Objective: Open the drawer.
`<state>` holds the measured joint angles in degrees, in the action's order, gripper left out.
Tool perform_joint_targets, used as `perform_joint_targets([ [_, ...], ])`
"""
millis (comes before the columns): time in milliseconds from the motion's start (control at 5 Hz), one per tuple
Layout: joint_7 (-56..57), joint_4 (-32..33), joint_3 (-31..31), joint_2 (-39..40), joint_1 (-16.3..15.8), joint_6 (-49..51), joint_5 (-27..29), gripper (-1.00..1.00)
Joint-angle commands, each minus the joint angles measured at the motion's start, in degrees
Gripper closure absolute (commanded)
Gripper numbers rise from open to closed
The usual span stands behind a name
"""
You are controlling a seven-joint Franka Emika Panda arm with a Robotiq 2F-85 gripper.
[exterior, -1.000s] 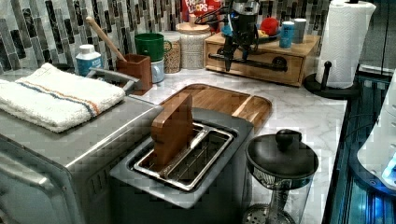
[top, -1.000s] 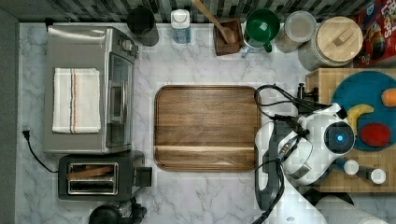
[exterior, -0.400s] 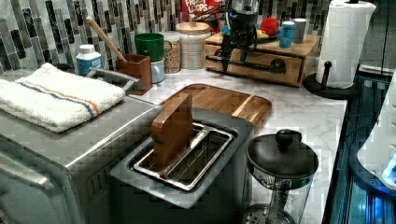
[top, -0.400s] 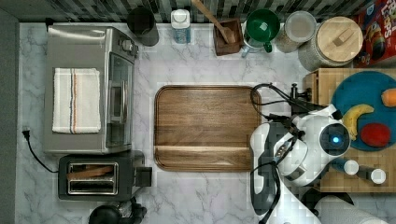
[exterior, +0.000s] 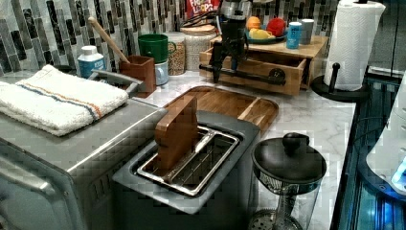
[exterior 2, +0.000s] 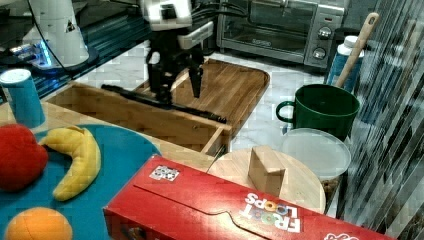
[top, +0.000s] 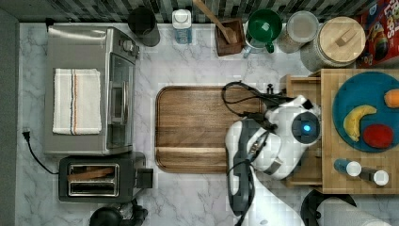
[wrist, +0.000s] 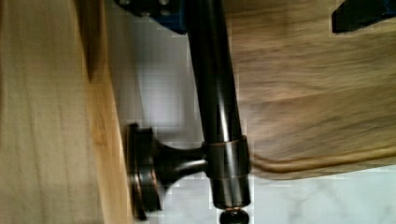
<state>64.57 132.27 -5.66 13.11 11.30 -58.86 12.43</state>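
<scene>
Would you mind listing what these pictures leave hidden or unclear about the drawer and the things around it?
- Inside of the drawer: the right view sees the inner faces of its front and side, not its floor; in the top view the arm covers much of it.
- Handle: the wrist view shows one end plainly but cuts off the other at the edge.
- Gripper: whether a fingertip touches the handle is unclear in the right view.
- Cereal box: cut off by the right view's lower edge.

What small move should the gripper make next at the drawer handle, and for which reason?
Probably keep pulling the handle straight toward the walnut tray. The drawer is only partly out of the cabinet, and the gripper has a finger on each side of the bar.
</scene>
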Motion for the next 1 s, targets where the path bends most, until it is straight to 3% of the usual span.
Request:
perform_joint_targets([
  [200,-14.3,1.6,5.1,-3.6,-7.9,6.6,0.8,-1.00],
  [1000,-27.3,-0.5,5.1,-3.4,-11.8,8.6,-0.3,-1.00],
])
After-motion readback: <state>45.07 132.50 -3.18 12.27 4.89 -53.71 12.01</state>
